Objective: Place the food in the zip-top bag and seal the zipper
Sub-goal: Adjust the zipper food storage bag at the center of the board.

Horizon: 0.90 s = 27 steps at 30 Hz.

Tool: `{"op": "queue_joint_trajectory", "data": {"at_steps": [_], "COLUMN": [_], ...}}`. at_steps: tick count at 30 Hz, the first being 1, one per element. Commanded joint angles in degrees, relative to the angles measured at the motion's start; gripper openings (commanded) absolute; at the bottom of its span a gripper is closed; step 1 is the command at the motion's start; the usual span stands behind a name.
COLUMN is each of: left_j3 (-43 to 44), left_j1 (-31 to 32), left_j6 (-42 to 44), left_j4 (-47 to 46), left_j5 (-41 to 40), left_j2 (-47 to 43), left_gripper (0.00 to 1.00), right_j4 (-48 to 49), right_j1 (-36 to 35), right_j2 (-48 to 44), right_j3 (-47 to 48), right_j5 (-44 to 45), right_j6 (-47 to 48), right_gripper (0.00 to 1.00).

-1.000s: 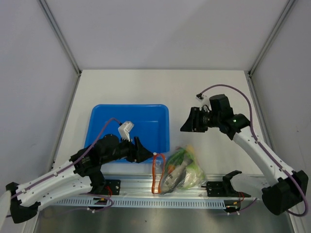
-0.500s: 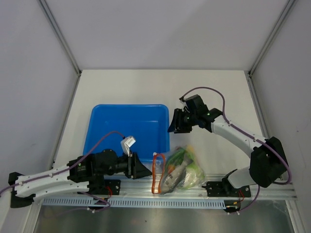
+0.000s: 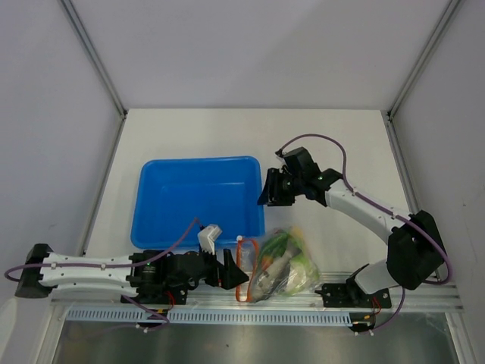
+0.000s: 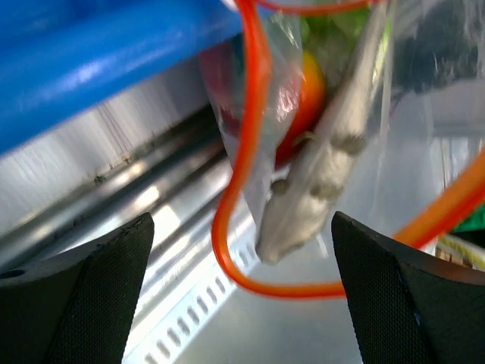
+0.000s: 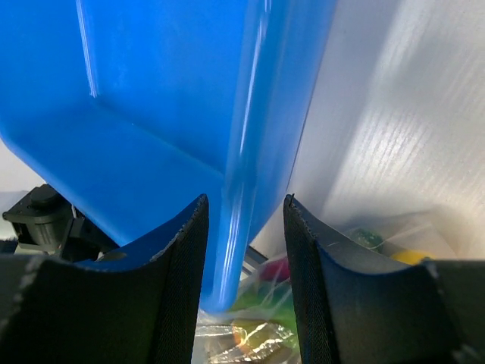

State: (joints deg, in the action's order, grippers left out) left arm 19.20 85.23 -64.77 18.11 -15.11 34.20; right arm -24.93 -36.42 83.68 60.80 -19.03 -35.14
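**Food in the bag, zipper bowed open**

The left gripper (image 3: 233,268) lies low at the table's near edge, fingers spread wide, facing the zipper (image 4: 258,76), which bows in a loop just ahead of it. Past that strip the zip-top bag (image 3: 282,267) rests on the metal rail (image 3: 204,290), beside the near right corner of the blue tray (image 3: 201,161), with the food (image 3: 292,262) inside (a grey fish (image 4: 311,189) shows clearest). The right gripper (image 3: 267,191) straddles the tray's right wall, half spread; whether it pinches the wall cannot be told.

Robot lab cell; white panel walls (image 3: 250,45), alu frame posts (image 3: 92,57), mounting rail (image 3: 432,299).
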Motion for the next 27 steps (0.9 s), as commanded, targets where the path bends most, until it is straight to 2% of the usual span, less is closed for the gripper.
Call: {"op": "queue_joint_trajectory", "data": {"at_steps": [1,5,9,11,15,16,18,19,20,21,27], "left_j3": [-3.6,-4.1,1.4,2.2,0.3,0.0,-0.2,-0.1,-0.2,-0.1,2.1], "left_j1": [0.0,-0.1,0.0,0.4,0.6,0.6,0.8,0.8,0.8,0.8,0.8], "left_j6": [-1.8,1.2,-0.8,-2.0,-1.6,-1.1,1.5,2.3,3.2,4.7,11.5], "left_j4": [-7.5,-16.2,-12.1,-14.0,-20.9,-21.8,-24.9,-25.7,-26.5,-27.8,-30.1], "left_j5": [-9.0,-9.5,-11.5,-12.2,-13.2,-13.2,-13.1,-12.8,-12.4,-11.4,-5.5], "left_j2": [1.9,6.7,14.0,15.9,16.2,15.9,15.1,14.9,14.5,14.4,14.8], "left_gripper": [0.99,0.99,1.00,0.95,0.72,0.56,0.37,0.19,0.12,0.01,0.00], "right_j4": [-0.2,-2.0,-2.9,-3.0,-3.8,-4.3,-4.8,-5.0,-5.0,-5.3,-8.4], "right_j1": [-0.3,-0.1,0.7,0.9,1.4,1.4,1.8,1.9,2.1,2.4,5.2], "right_j2": [-3.1,-5.7,-7.6,-8.7,-9.8,-10.4,-11.1,-11.4,-12.0,-12.4,-15.6], "right_j3": [1.7,0.7,-0.1,-0.6,-1.0,-1.3,-1.7,-2.1,-2.3,-2.3,-2.3], "right_j5": [2.2,3.7,3.8,4.0,4.2,4.4,4.6,4.7,4.6,4.5,3.7], "right_j6": [1.2,2.4,2.4,2.4,3.0,3.1,3.6,3.8,3.8,4.4,8.4], "right_gripper": [0.46,0.46,0.46,0.46,0.46,0.46,0.46,0.46,0.46,0.46,0.46]}}
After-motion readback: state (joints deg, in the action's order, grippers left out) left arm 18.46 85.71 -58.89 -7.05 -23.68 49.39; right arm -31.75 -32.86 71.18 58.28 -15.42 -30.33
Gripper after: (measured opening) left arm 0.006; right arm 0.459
